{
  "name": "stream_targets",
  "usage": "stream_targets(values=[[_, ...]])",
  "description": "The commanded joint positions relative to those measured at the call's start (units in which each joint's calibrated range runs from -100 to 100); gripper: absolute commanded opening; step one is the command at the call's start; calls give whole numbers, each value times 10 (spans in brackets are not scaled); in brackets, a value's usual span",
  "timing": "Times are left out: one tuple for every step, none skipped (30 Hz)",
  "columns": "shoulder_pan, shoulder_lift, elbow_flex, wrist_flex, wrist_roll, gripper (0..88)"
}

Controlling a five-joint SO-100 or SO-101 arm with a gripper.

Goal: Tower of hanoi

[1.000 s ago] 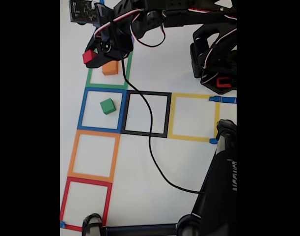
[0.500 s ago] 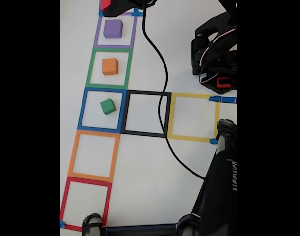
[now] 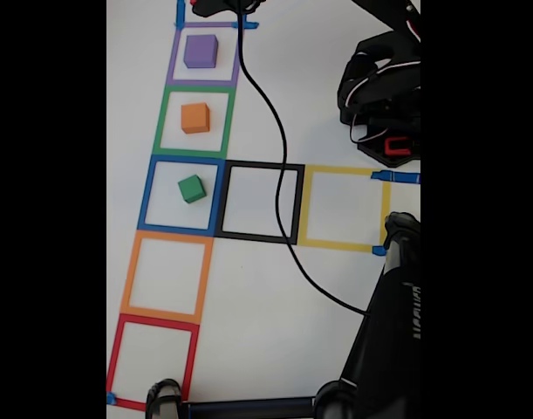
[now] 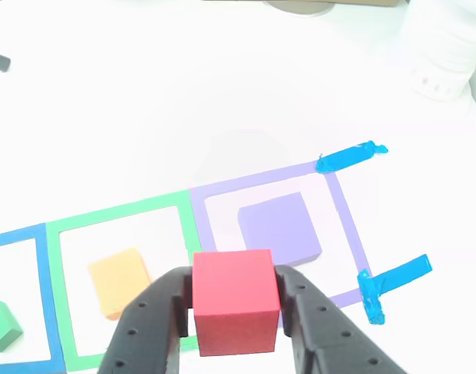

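gripping red cube [image 4: 236, 300] — matte, sharp-edged, tool [image 4: 236, 312]

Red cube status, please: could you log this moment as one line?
gripper: shut on red cube | held above purple square | purple cube inside it | orange cube, green cube in own squares

Three cubes [image 3: 195, 117] sit in adjoining squares [image 3: 181, 195], apparently one apiece.

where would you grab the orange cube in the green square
Take the orange cube from straight above, the tool's fingers closing on two opposite flat side faces. It sits flat and roughly centred in the green square, well apart from the purple cube and green cube, so its sides look free. The tool would first have to set down the red cube.
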Motion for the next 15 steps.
stream_targets(values=[[28, -6, 139, -212, 7, 1], [34, 1, 179, -273, 7, 1], [40, 14, 210, -330, 7, 1], [46, 31, 240, -388, 7, 1], [50, 48, 260, -432, 7, 1], [56, 68, 279, -474, 7, 1], [60, 85, 295, -509, 7, 1], [64, 106, 315, -558, 7, 1], [68, 125, 331, -598, 7, 1], [73, 148, 345, -636, 7, 1], [77, 165, 355, -669, 7, 1], [81, 186, 367, -704, 7, 1], [83, 204, 373, -731, 7, 1], [86, 225, 379, -761, 7, 1], [88, 241, 385, -786, 7, 1]])
